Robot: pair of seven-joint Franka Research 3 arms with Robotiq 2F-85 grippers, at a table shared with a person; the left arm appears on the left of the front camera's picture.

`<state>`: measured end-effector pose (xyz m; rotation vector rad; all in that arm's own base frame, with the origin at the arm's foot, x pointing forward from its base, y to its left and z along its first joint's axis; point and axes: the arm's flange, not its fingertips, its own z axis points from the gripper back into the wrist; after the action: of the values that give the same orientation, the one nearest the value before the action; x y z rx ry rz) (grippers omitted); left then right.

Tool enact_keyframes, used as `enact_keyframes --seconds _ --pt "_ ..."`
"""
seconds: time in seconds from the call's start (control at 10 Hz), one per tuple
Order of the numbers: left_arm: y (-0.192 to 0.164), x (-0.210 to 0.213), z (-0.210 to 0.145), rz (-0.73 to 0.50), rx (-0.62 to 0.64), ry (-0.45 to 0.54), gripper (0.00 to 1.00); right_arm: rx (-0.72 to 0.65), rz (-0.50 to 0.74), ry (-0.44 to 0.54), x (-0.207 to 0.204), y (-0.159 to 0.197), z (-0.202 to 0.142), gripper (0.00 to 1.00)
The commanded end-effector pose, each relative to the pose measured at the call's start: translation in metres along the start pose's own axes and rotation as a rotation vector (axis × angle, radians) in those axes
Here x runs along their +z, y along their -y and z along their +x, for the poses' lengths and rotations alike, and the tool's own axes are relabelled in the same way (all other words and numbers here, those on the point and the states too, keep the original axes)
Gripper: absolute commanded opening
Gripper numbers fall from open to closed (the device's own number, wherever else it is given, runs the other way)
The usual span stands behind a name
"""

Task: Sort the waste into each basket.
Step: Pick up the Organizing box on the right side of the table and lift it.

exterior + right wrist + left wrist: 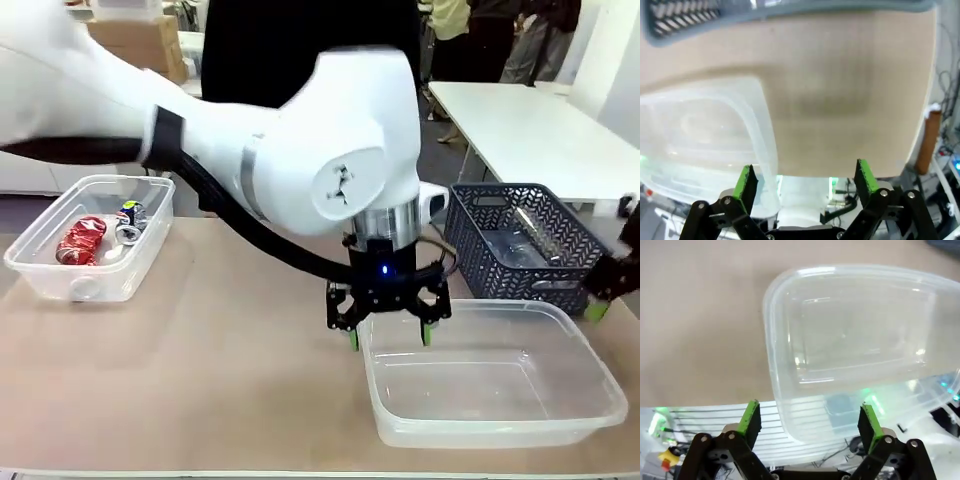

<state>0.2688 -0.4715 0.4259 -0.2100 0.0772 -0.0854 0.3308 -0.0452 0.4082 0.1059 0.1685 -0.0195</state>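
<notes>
My left gripper [390,332] hangs open over the near left corner of an empty see-through basket [560,420] at the right front. In the left wrist view that basket [775,365] lies under the open left gripper [810,420], with nothing between the fingers. A second see-through basket [40,275] at the far left holds a crushed red can [80,240] and a blue-and-white can [130,213]. My right gripper [600,305] peeks in at the right edge beside the empty basket. In its own wrist view the right gripper [805,180] is open, by the basket's corner [760,125].
A dark blue-grey lattice basket [470,235] stands behind the empty tub, with a clear plastic bottle [530,232] inside; its rim [690,22] shows in the right wrist view. A person in dark clothes stands at the far side. Bare tan tabletop [230,340] lies between the tubs.
</notes>
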Motion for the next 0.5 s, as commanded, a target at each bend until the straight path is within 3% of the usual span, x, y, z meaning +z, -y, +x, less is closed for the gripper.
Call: enact_keyframes --seconds 0.0,0.4 --pt "0.0 -0.018 0.001 0.051 0.048 -0.001 1.0 0.021 0.006 -0.091 -0.033 -0.008 -0.005 1.0" --pt "-0.01 -0.048 0.012 0.07 0.104 -0.034 1.0 0.039 0.046 -0.188 -0.072 -0.022 0.001 1.0"
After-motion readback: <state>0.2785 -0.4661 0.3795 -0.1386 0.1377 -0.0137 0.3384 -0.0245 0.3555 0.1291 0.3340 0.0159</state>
